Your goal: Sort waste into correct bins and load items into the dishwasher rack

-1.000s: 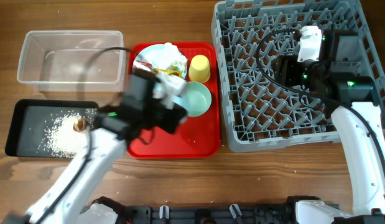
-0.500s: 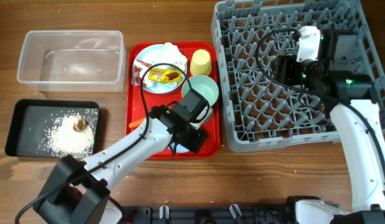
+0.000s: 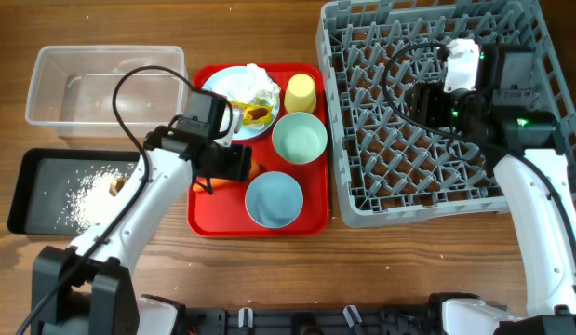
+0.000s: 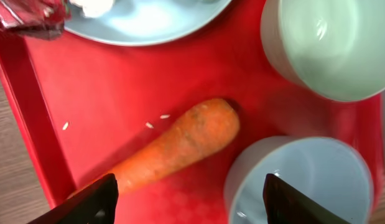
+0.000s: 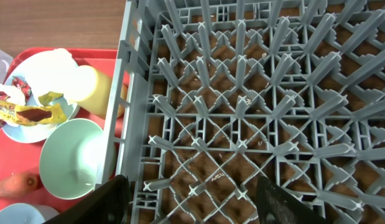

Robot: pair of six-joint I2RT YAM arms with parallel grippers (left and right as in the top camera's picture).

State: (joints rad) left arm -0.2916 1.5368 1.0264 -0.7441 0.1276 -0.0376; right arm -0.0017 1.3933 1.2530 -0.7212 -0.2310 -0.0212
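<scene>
My left gripper hangs open over the orange carrot, which lies on the flat red tray; its fingers are spread wide and hold nothing. A pale blue bowl sits at the tray's front and a pale green bowl behind it. Beside the yellow cup, the light blue plate carries crinkled wrappers and a white napkin. My right gripper is open above the grey dishwasher rack, with only pegs below it.
The black tray at the left holds rice grains and a brown scrap. Behind it stands the clear tub. The rack's wall rises just right of the red tray and the green bowl.
My left gripper set the blue bowl down at the tray's front, opened, and swung back left over the carrot. The right arm has not moved.
</scene>
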